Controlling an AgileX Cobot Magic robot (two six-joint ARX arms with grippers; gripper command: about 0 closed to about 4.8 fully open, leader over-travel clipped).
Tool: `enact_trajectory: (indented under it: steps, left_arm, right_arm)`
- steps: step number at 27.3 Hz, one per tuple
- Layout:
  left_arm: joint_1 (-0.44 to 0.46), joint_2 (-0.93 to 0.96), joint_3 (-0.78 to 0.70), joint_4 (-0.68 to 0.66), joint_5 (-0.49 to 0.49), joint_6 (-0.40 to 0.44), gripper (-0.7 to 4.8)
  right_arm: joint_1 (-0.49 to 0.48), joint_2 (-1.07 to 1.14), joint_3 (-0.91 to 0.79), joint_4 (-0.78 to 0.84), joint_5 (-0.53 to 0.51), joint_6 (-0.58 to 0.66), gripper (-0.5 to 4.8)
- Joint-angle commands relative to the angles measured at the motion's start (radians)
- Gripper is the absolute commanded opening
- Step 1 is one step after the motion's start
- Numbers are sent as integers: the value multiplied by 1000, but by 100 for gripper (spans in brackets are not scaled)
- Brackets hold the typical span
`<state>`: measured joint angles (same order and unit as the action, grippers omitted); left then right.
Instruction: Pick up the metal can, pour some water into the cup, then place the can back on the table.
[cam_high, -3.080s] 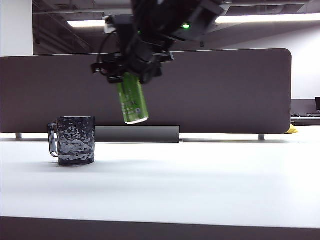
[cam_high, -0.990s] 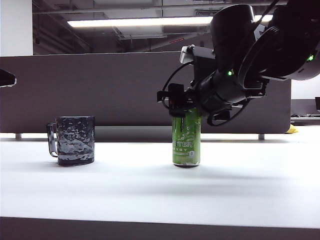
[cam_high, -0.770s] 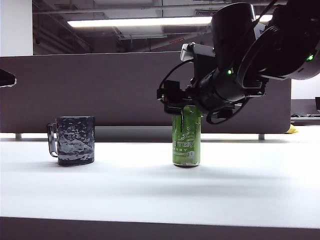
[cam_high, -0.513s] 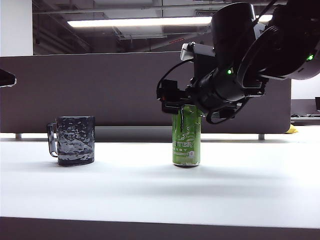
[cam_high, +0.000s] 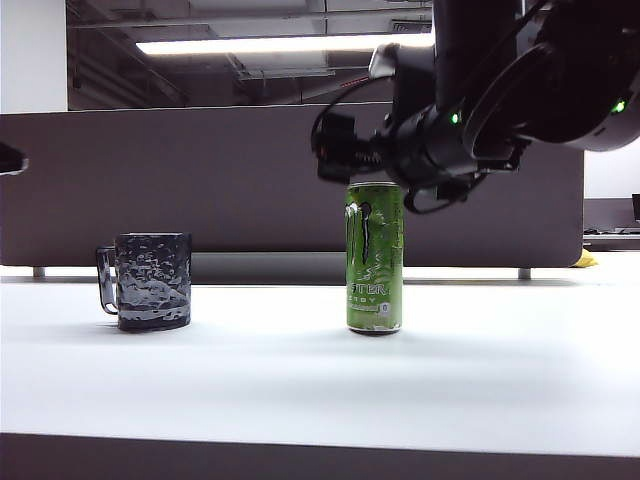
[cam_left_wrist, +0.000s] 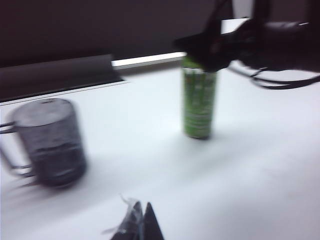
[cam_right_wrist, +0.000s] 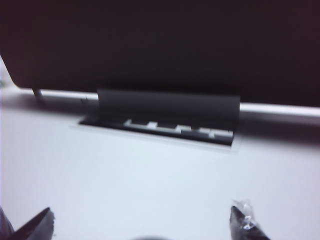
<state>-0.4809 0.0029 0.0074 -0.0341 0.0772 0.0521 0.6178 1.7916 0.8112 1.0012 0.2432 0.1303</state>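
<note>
Far left of the exterior view: a dark tip at the frame edge, probably the left arm, well clear of everything. Left hand (cam_left_wrist: 137, 225) shows in its own wrist view only as fingertips pressed together, holding nothing, well above the counter (cam_high: 300, 390) near the front; the cup lies nearer it than the can. Cup (cam_high: 145, 281): dark dimpled mug, upright on the counter, handle turned left; contents cannot be read. Well apart to its right, the metal can (cam_high: 375, 257) stands upright on the counter, long axis vertical, nothing gripping it. Right hand (cam_high: 345, 160) sits just above and slightly left of the can's top rim; in its wrist view (cam_right_wrist: 142, 225) the two fingertips stand wide apart with the edge of the can's top just showing between them. Judgement: can set back down, right hand free of it, so the can lies straight below that hand; the clean exit is upward, away from the rim, to avoid tipping a tall slim can.
</note>
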Motion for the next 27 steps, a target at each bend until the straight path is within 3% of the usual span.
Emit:
enact_trajectory:
  steps: [1,7,9,11,13,17,20,27]
  left_arm:
    - [137,1,2,13,58,0,-5]
    - [365,1,1,13,40,0,-5]
    - [397,1,1,13,27,0,-5]
    - [415,1,1,13,28,0,-5]
    - [416,1,1,13,28,0,-5]
    - [416,1,1,13,32,0,-5]
    - [416,1,1,13,32,0,-5]
    - [416,1,1,13,32,0,-5]
  right_arm:
    - [1,-56,3,52,6,0,479]
    - [1,-224,3,46,5,-7,474]
    - [1,-298,3,28,5,-8,338]
    - [1,-376,3,-7,-2,-34,152]
    - [1,-448,3,-51,-2,-71,62]
    - [0,-613,3,-192,1,-113,51]
    - [0,-739,3,-325,2,-113,-4]
    - [0,-1009,2,-629,32,-125,-7]
